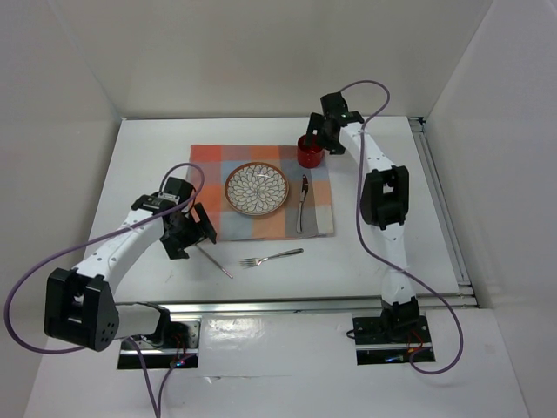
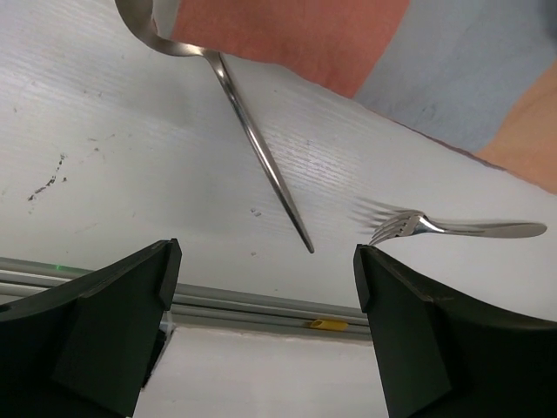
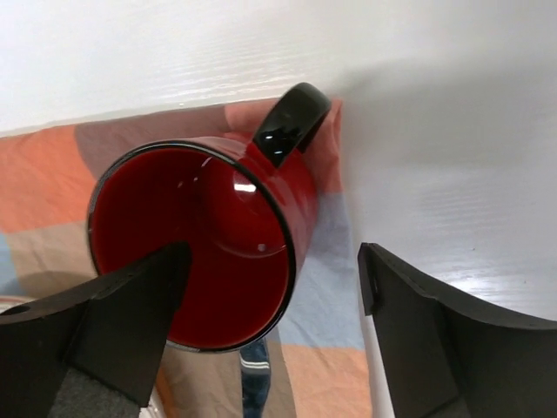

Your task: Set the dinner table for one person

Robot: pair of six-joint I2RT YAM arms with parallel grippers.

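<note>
Top external view: the large plain white dinner table (image 1: 339, 261) spans the space under both arms, and its checked cloth (image 1: 222, 161) carries a patterned round plate (image 1: 258, 188), a steel knife (image 1: 302, 205) and a glossy red mug (image 1: 309, 151). A steel fork (image 1: 271, 258) and a thin steel spoon (image 1: 213, 259) lie on bare tabletop just off the cloth, so placing them probably remains. The left gripper (image 2: 265, 261) and the right gripper (image 3: 274, 261) both gape, holding nothing.

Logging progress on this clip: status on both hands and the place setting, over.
Left hand open over spoon. Right hand open, straddling mug rim on cloth corner. Spoon, fork on bare dinner table; nothing in the way.
</note>
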